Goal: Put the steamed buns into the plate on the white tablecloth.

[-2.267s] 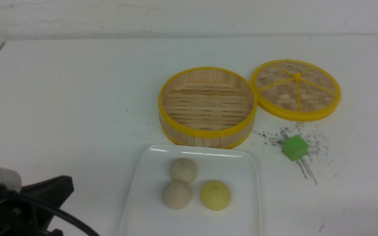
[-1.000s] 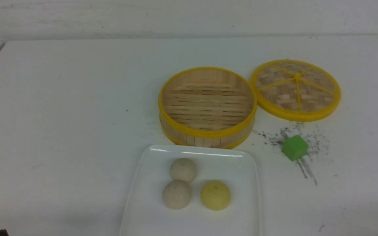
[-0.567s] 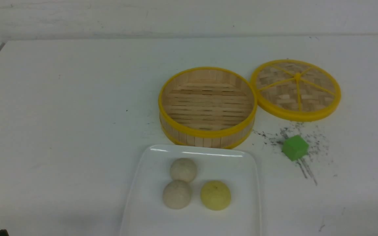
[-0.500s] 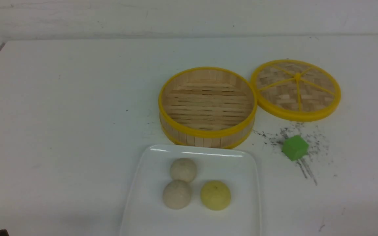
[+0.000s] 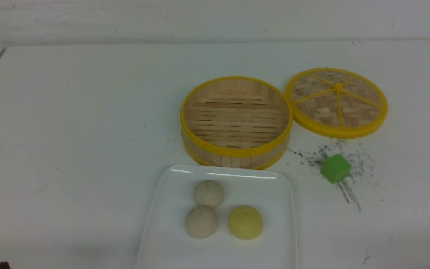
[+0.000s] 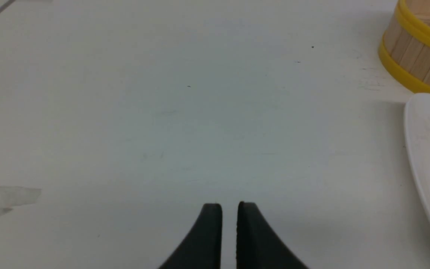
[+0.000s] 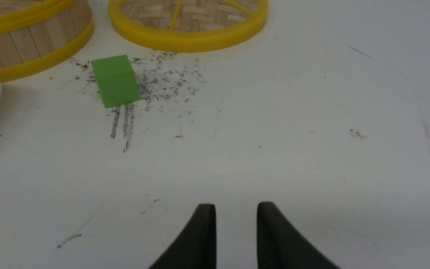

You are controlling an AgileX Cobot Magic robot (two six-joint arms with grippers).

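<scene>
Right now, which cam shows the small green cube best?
Right wrist view: the small green cube is large, sharp and whole, among dark scuffs. Front view shows the whole cube too, but smaller. Left wrist view doesn't show it.

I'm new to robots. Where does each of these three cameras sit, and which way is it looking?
Front view: between the arms, looking forward at the plate, steamer basket and lid; no pincer shows.
Left wrist view: on the left arm, over its near-closed left pincer; shares basket and plate.
Right wrist view: behind the slightly parted right pincer; shares the green cube.
</scene>
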